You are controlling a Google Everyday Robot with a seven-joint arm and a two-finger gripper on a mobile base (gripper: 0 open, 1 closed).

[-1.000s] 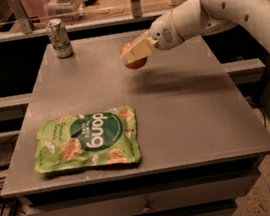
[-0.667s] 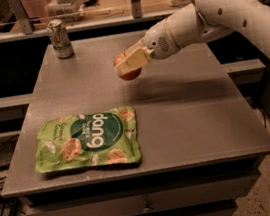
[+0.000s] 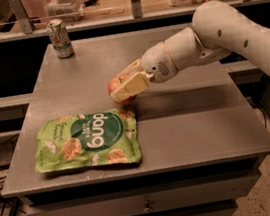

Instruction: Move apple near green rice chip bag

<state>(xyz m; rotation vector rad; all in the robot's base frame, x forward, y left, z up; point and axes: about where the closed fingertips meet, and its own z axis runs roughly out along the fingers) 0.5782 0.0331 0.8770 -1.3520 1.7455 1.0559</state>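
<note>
"Claw (image 3: 121,88) first. What is it doing?"

"It is opening its two fingers around the apple, one lying across the front of the fruit and one behind it. It is hanging low over the table (image 3: 192,121), just past the bag's far right corner."

"And a second ago?"

"It was carrying the apple higher and further right, over the middle of the table and well apart from the bag (image 3: 86,140). Since then the arm (image 3: 205,39) has been swinging left and dropping, so the fruit is now arriving beside the bag."

"Is the apple sitting on the table?"

"I am not able to confirm that. A shadow is showing directly under it, which suggests it is very close to the surface, but whether it is resting there is not visible. Whether it is touching the bag's edge is equally unclear."

"Anything else moving?"

"Nothing. The bag is lying flat at the front left, where it was. The can (image 3: 59,38) is standing upright at the far left corner, well apart from the work."

"Your finding on the task?"

"The carry is looking all but finished, in my judgement. What is remaining is finishing the release. One risk: a round fruit released above the surface may roll off toward the bag or away from it."
</note>
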